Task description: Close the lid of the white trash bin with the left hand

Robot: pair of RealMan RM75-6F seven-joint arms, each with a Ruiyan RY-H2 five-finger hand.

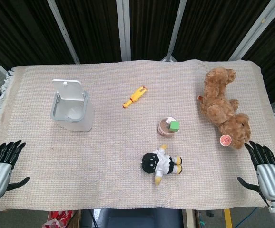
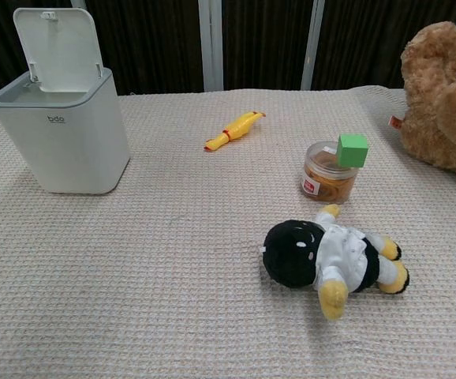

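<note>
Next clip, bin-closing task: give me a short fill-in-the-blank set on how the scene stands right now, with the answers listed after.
1. The lid of the white trash bin stands ____.
2. The green cube rests on top of the ____.
3. The left hand holds nothing, its fingers spread near the table's ____ edge.
4. The yellow rubber chicken lies between the bin and the brown ____.

Missing words: open; jar; front; teddy bear

Teddy bear [image 1: 223, 107], duck [image 1: 135, 97], jar [image 2: 328, 170], doll [image 2: 330, 258]
</note>
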